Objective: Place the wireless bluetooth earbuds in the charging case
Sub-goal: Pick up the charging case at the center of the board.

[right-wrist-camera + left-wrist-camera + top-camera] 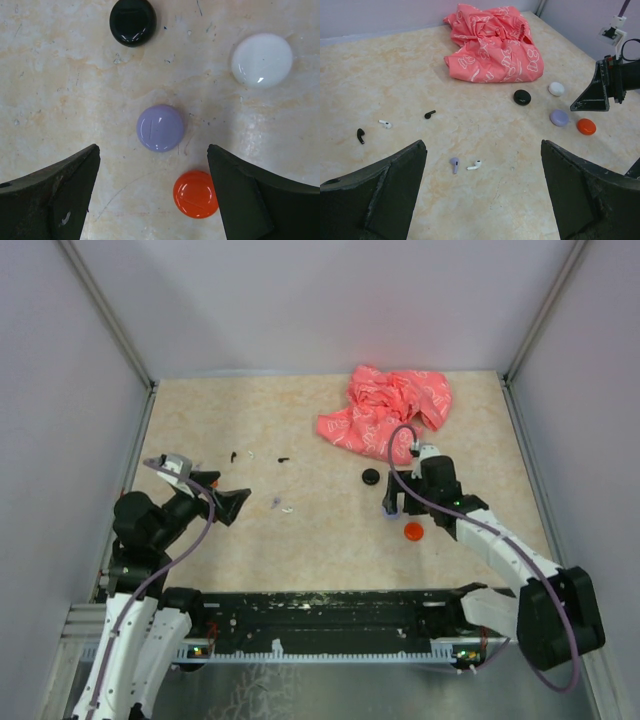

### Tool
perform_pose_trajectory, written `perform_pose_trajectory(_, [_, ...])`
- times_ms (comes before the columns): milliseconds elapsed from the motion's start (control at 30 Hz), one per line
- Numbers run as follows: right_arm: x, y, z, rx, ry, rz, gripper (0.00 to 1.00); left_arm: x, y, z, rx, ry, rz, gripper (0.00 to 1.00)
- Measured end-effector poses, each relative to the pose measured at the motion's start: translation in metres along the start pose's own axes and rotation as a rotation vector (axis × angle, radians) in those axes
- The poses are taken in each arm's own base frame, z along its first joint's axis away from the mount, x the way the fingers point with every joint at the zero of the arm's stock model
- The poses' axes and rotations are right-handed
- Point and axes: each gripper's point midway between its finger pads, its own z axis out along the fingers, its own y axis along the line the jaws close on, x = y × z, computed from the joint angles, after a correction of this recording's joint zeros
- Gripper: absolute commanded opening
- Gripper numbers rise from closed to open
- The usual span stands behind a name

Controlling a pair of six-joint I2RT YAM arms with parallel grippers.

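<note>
Beige marbled tabletop (300, 550) between pale walls, with two black grippers spread wide above small round cases and loose earbuds.

A crumpled pink cloth (385, 412) lies at the far side, beyond both grippers. The left gripper (483, 150) has its jaws wide apart and holds nothing. The right gripper (152, 150) is just as wide and also empty, looking down on four closed cases. The pale purple case (160, 128) sits between its fingers, and the orange case (195, 194) is nearer, beside its right finger. The black case (132, 21) is ahead to its left and the white case (261, 60) ahead to its right. Several earbuds lie loose, apart from the cases. A pale purple earbud (454, 164) and a white earbud (474, 165) lie side by side just ahead of the left gripper. Farther ahead to its left lie a black earbud (429, 114), a second white earbud (385, 123) and a second black earbud (360, 135).
</note>
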Motion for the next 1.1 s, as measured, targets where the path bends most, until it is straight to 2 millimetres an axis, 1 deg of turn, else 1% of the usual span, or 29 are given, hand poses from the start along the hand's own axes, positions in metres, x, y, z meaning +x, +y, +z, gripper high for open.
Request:
perform_pose_trajectory(233, [0.010, 0.011, 0.035, -0.066, 0.058, -0.004, 0.89, 0.007, 0.002, 0.005, 0.005, 0.030, -0.016, 1.00])
perform_pose_trajectory(333, [0.015, 0.014, 0.046, -0.082, 0.089, -0.005, 0.89, 0.010, 0.003, 0.006, 0.009, 0.043, -0.023, 1.00])
perform_pose_trajectory(433, [0.017, 0.017, 0.052, -0.098, 0.100, -0.013, 0.89, 0.012, 0.003, 0.008, 0.014, 0.054, -0.029, 1.00])
perform_pose_trajectory(567, [0.021, 0.019, 0.056, -0.118, 0.117, -0.017, 0.89, 0.013, 0.002, 0.008, 0.020, 0.057, -0.031, 1.00])
perform_pose_trajectory(700, [0.025, 0.025, 0.055, -0.137, 0.133, -0.030, 0.89, 0.012, 0.002, 0.008, 0.020, 0.056, -0.030, 1.00])
perform_pose_trajectory(900, [0.038, 0.037, 0.047, -0.167, 0.178, -0.056, 0.89, 0.011, 0.001, 0.008, 0.024, 0.054, -0.029, 1.00])
perform_pose_trajectory(1100, [0.049, 0.055, 0.037, -0.219, 0.212, -0.091, 0.89, 0.010, 0.000, 0.007, 0.027, 0.048, -0.025, 1.00])
